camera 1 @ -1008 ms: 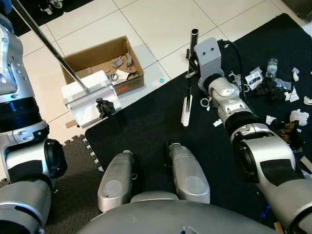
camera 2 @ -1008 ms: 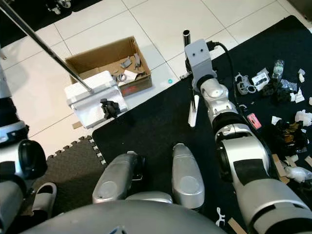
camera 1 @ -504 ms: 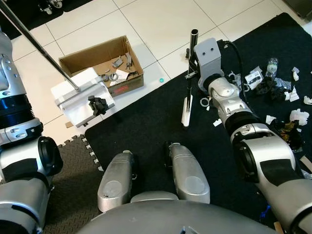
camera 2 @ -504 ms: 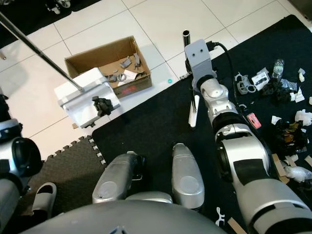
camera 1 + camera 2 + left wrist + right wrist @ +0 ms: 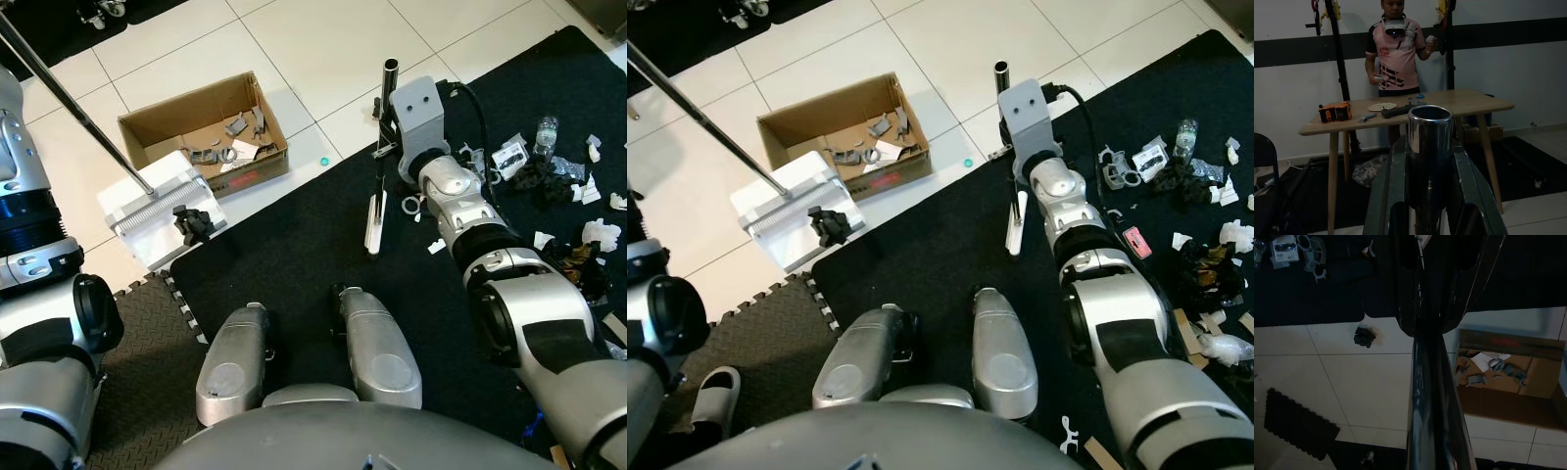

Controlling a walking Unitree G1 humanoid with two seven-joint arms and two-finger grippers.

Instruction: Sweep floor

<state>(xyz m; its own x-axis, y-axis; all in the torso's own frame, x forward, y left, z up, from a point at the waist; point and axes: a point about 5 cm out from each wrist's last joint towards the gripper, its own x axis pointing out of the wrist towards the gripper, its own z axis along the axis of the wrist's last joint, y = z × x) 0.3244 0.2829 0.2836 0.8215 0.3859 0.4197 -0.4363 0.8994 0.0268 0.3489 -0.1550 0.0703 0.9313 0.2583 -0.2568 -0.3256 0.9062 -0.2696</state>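
left end effector (image 5: 1427,196) grips the dustpan pole (image 5: 73,103); right end effector (image 5: 1432,298) grips the broom handle (image 5: 382,127). the black scrap (image 5: 193,219) in the dustpan (image 5: 147,211) could spill if it tips.

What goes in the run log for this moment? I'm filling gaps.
sweep floor | left gripper shut on dustpan handle | dustpan holds black scrap beside cardboard box | right gripper shut on broom handle

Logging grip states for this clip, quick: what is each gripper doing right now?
Left gripper: shut on the dustpan handle.
Right gripper: shut on the broom handle.
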